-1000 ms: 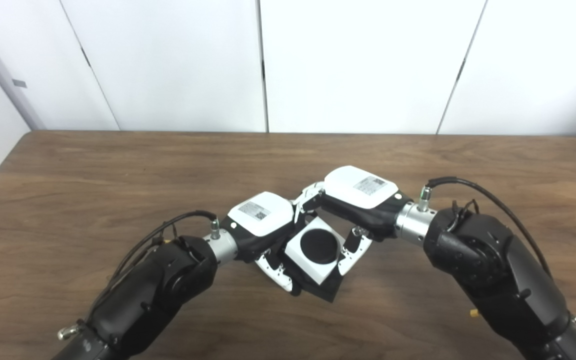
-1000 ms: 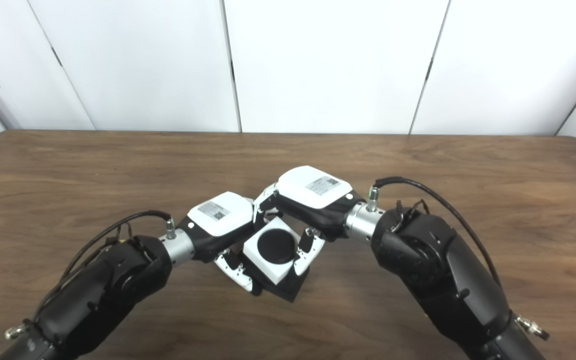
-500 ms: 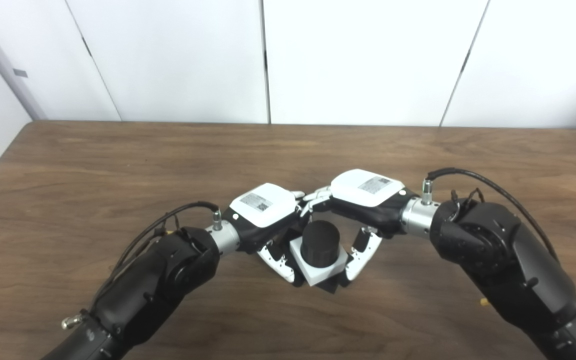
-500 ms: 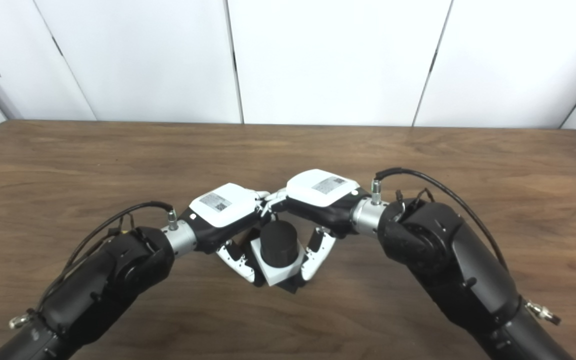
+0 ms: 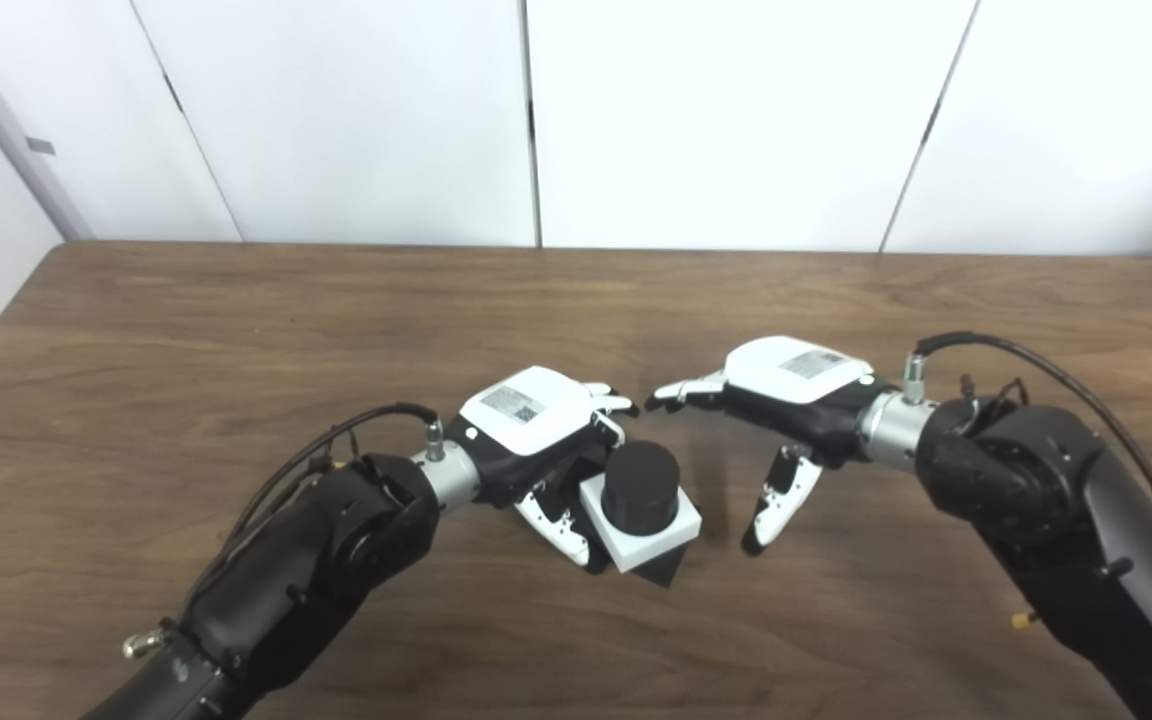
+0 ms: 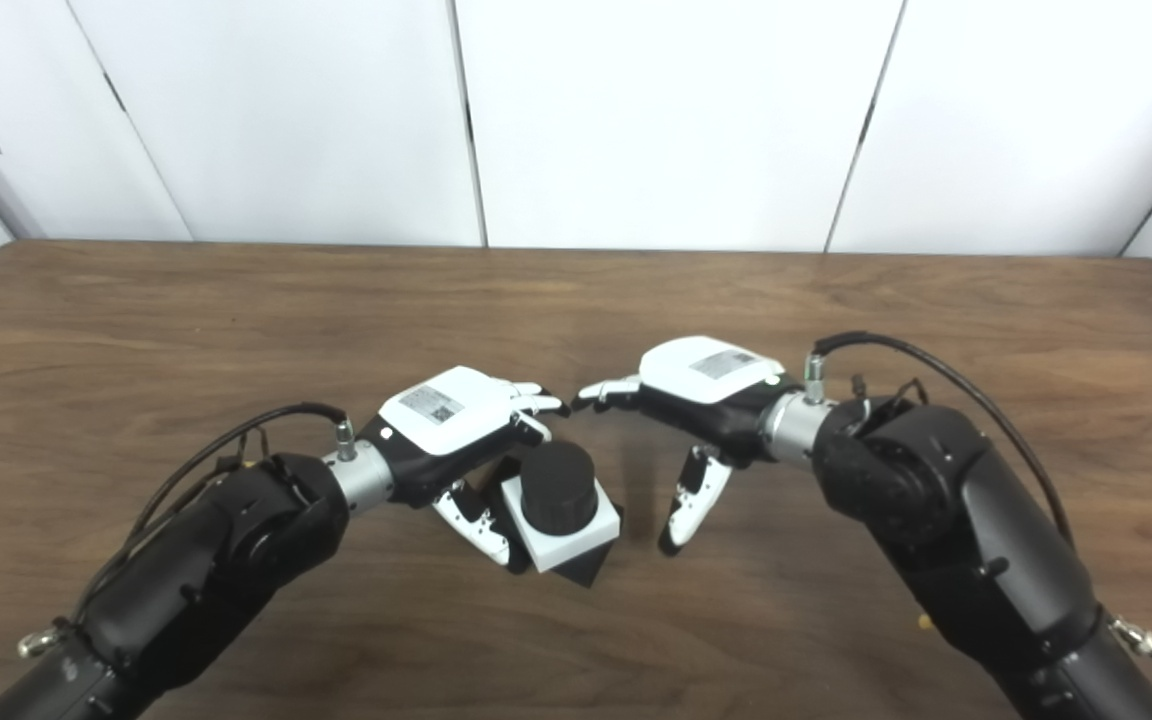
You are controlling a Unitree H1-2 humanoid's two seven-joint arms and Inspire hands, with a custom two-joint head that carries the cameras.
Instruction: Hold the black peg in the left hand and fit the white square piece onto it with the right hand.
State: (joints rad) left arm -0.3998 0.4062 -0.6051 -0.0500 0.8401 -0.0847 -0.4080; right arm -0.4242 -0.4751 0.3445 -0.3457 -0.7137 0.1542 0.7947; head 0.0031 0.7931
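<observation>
Black peg [image 5: 641, 487]: stands up through the white square piece [image 5: 644, 530] at lower centre of the frame, a dark base corner showing beneath, low over the worktop [image 5: 236, 330].
White square piece: seated around the peg, tilted a little; how far down it sits cannot be told.
Left hand [image 5: 536, 440]: closed on the peg assembly from the left, fingers wrapped at its near side; it alone carries the load.
Right hand [image 5: 786, 400]: open and empty, just right of centre, fingers spread, thumb pointing down, clear of the piece.
Risk, tilt: with the assembly canted, the white piece could slide up or cock on the peg if the left wrist rolls further.
Risk, grip: the hold looks to be on one side only; a slack finger could let the assembly drop to the worktop.
Risk, collision: the right hand's lowered thumb hangs near the piece and could knock it if it swings left.
</observation>
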